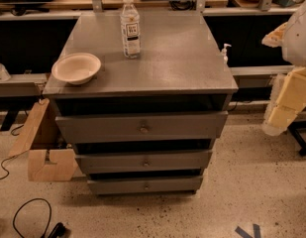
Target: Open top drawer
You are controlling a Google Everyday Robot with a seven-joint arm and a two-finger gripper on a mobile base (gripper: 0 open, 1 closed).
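One knob [143, 129] sat mid-front on the top drawer [93, 127], under the tabletop's [177, 58] front edge, well left of my gripper [281, 110] past the front-right corner; grip state: open.

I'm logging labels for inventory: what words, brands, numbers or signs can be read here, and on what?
Clear plastic water bottle on the grey cabinet top: label print, too blurred to read.
Blue tape mark on the speckled floor: a shape, no readable text.
Wide grey top drawer and round white bowl: no text.
Gripper, at the right edge beside the cabinet: no readable markings.
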